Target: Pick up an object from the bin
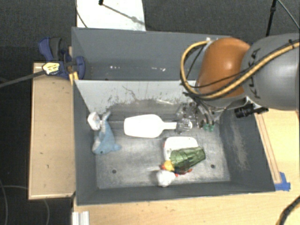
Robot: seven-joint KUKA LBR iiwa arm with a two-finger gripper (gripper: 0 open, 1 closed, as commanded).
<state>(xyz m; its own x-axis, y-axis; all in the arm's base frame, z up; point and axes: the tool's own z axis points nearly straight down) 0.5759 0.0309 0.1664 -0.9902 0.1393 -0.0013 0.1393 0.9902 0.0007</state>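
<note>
Nothing is lifted yet: all lies on the bin (136, 159) floor. From the left we see a blue soft toy (104, 142), then a white scoop (143, 126) whose handle runs right to the gripper (188, 121), low at its tip. Whether that gripper is apart or clamped we cannot tell. Grasp and lift remain, we judge.

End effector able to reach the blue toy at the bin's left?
Probably yes: end effector hangs by the scoop handle, nothing covers the blue toy, though the left wall is close.
</note>
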